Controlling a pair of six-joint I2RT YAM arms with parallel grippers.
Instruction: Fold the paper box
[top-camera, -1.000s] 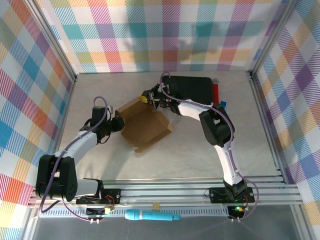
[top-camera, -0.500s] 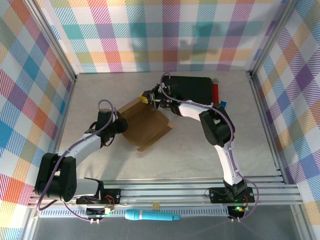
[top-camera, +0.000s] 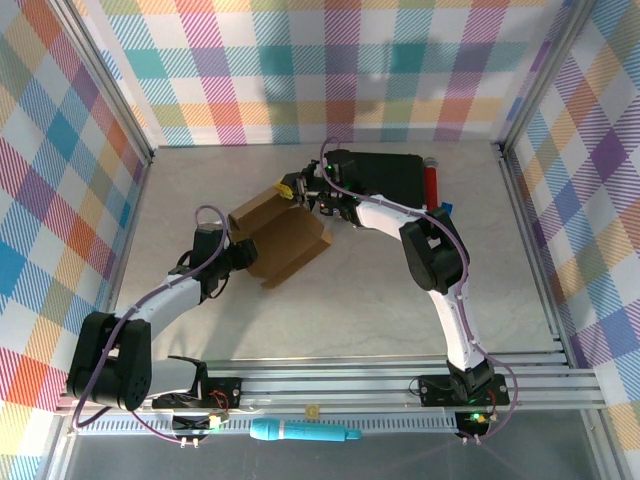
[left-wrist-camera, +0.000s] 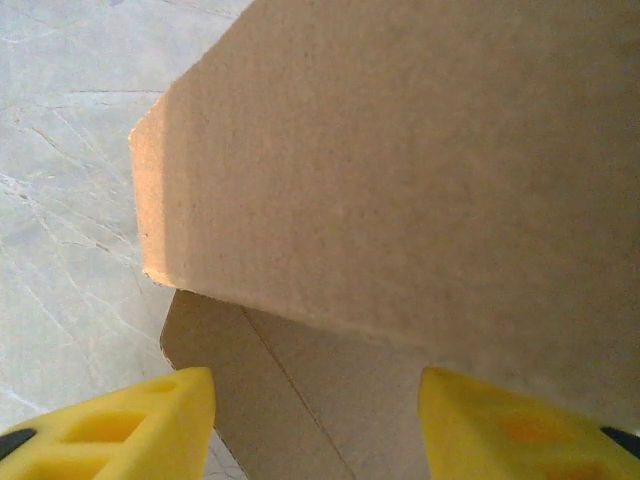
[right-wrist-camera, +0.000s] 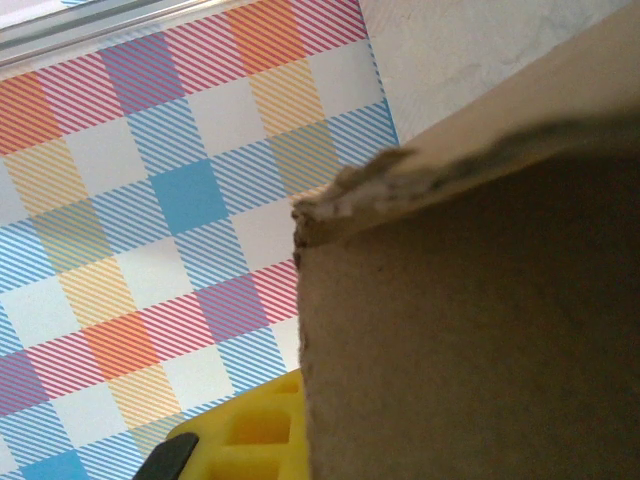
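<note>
Top external view, the desk editor asks: how far along is the paper box (top-camera: 285, 240)?

Caption writer: Partway, by the look of it. The box sits mid-table, a little left of centre. One panel is raised along its far-left side, and a flap stands partly folded up at the near edge. It is not yet a closed, squared-up box, so walls and lid appear to be left to do.

Desk editor: And the arms?

Caption writer: The right gripper (top-camera: 290, 190) is pinched tight on the box's far flap. In its wrist view, the cardboard's ragged cut edge runs right over one yellow finger (right-wrist-camera: 250, 430). The left gripper (top-camera: 243, 257) sits at the box's near-left edge. Its yellow fingers (left-wrist-camera: 120, 420) are spread apart with a cardboard panel just ahead of them, gripping nothing.

Desk editor: Materials?

Caption writer: Plain brown corrugated board, matte and faintly ribbed, with a clipped corner on the upper panel and a crease line on the sheet below it. The table (top-camera: 400, 290) is pale and marble-veined. Beyond the box to the far right lies a black case (top-camera: 385, 175), rectangular, with a red cylinder (top-camera: 432, 183) along its right side. Plaid walls (top-camera: 300, 70) in pastel checks close the scene.
</note>
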